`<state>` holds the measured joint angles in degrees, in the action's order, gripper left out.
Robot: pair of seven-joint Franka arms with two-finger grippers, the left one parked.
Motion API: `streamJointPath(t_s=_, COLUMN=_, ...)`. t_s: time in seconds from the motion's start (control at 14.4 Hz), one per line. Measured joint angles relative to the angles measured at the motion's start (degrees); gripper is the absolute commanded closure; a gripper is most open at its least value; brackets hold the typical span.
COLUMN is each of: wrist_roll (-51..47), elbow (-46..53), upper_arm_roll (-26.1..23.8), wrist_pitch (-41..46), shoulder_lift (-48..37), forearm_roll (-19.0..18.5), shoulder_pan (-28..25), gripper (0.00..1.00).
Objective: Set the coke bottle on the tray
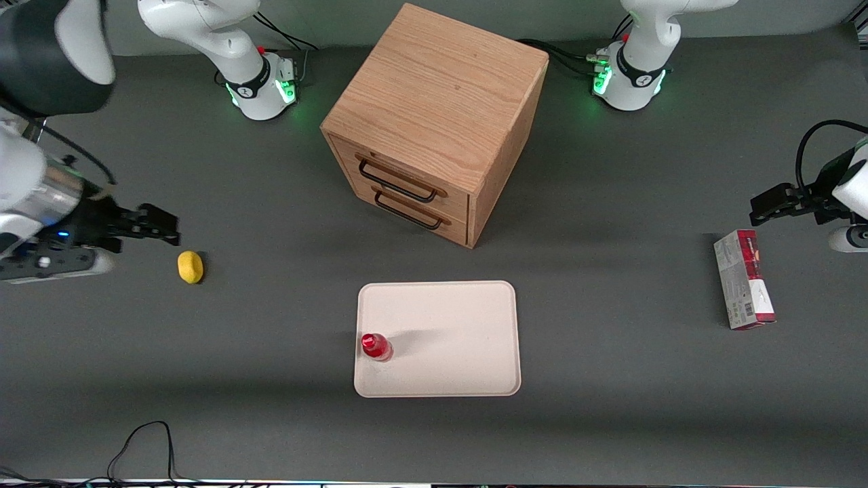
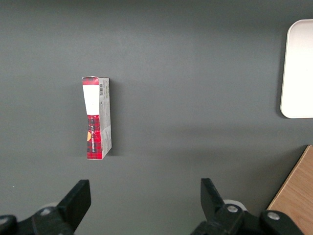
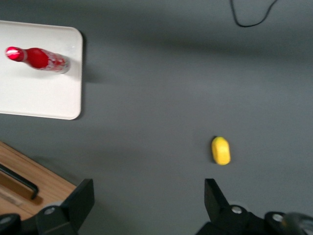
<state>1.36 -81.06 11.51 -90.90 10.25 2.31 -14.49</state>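
The coke bottle [image 1: 375, 346] [image 3: 39, 59], small and red with a red cap, stands upright on the cream-white tray [image 1: 447, 332] [image 3: 44, 93], close to the tray edge that faces the working arm's end of the table. My gripper [image 1: 159, 226] [image 3: 146, 196] hangs open above bare mat toward the working arm's end, well away from the tray, with nothing between its fingers. It is high above and beside a yellow lemon.
A yellow lemon [image 1: 190, 266] [image 3: 220, 150] lies on the mat well below the gripper. A wooden drawer cabinet [image 1: 434, 122] [image 3: 19, 181] stands farther from the front camera than the tray. A red-and-grey carton [image 1: 744, 279] [image 2: 97, 118] lies toward the parked arm's end.
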Motion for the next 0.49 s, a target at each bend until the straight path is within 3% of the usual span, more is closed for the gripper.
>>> streamJointPath(t_s=0.28, wrist_roll=2.1, elbow=-5.0, upper_arm_roll=-4.0, wrist_pitch=-1.4, shoulder_lift=-4.4, forearm_roll=0.0, shoulder_pan=8.3, gripper=0.00)
streamJointPath(t_s=0.49, wrist_roll=2.5, elbow=-5.3, upper_arm_roll=-5.4, wrist_pitch=-1.4, shoulder_lift=-5.2, forearm_roll=-0.3, shoulder_pan=11.1, gripper=0.00)
